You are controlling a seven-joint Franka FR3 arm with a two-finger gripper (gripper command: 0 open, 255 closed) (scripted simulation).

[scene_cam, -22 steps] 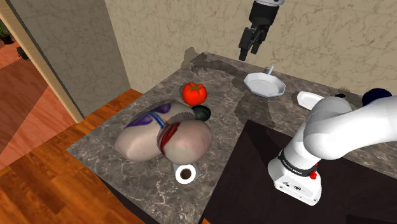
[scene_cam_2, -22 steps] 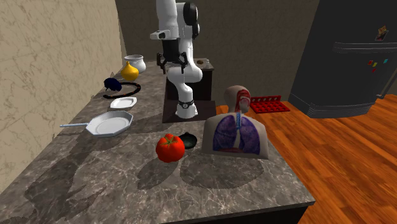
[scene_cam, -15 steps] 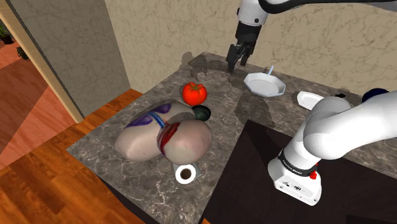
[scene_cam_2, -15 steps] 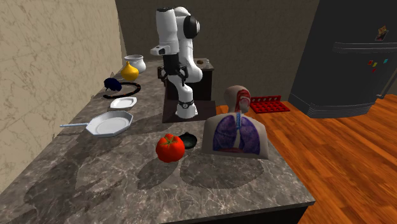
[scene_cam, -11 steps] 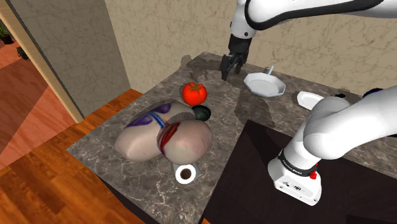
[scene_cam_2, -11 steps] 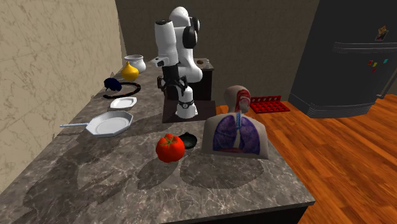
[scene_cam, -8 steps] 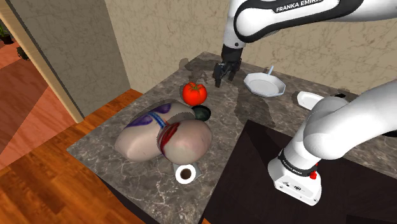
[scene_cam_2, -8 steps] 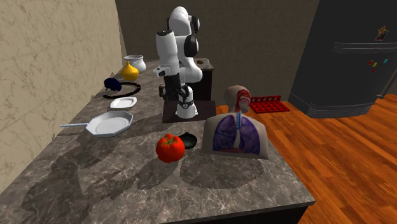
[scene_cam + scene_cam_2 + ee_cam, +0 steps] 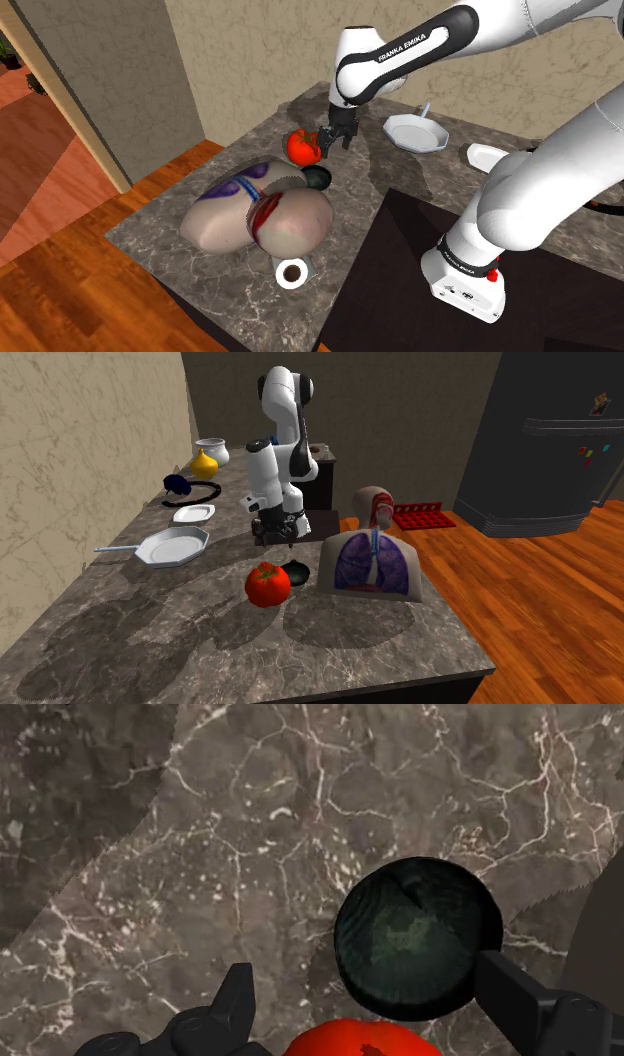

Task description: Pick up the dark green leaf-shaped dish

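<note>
Dish (image 9: 317, 178) (image 9: 415, 937), dark green, sits mid-counter (image 9: 352, 205), btwn tomato (image 9: 303, 147) & lung model (image 9: 260, 215), just beside both. End effector (image 9: 328, 140) (image 9: 273, 532) hovers above tomato & dish, fingers (image 9: 238, 994) apart, gripping nothing. White pan (image 9: 415, 132) near counter's wall edge.

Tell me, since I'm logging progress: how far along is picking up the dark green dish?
Done: the approach looks mostly made. The gripper hovers over the dark green dish, close beside the red tomato.
In hand: nothing. The fingers stand open, and the dish lies on the marble counter.
Left: lower around the dish, close on it and lift.
</note>
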